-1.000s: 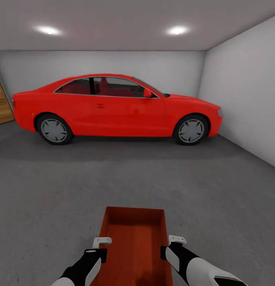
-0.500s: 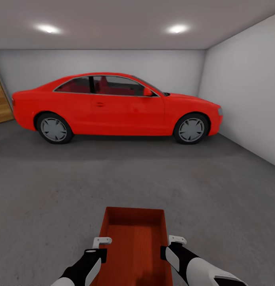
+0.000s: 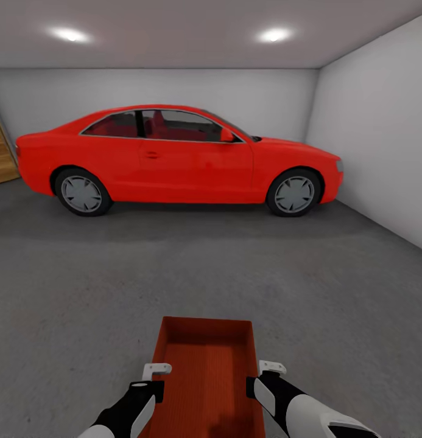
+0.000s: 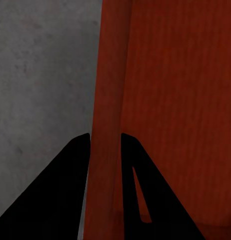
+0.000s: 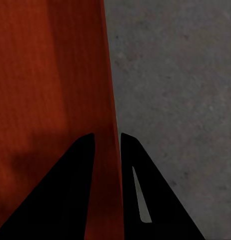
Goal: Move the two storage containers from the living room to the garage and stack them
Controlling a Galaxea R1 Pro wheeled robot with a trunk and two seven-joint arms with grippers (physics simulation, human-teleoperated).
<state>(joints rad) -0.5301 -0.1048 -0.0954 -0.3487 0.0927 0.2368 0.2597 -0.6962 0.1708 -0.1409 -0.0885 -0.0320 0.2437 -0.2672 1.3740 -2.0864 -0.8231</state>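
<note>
The left pincer (image 3: 151,374) is clamped on the left wall of the long storage container (image 3: 206,371), one finger inside and one outside, as the left wrist view shows with the red wall (image 4: 106,150) running up between the dark fingers (image 4: 70,175). The right pincer (image 3: 267,372) grips the opposite wall (image 5: 109,150) the same way. So the tray-like box hangs between both arms, low in front of the robot, open side up and roughly level, above the floor (image 3: 83,292) of the garage.

Beyond it the concrete runs bare up to a red car (image 3: 174,158) parked side-on against the far wall, with a wooden door (image 3: 0,152) at the left edge and a white wall (image 3: 381,134) on the right.

From where I stand, the step in hand looks like setting this box down. To do it well, I'd lower both arms together so the box stays level, keep well short of the car, and release both sides only once the base rests flat, leaving room to stack the second one.
</note>
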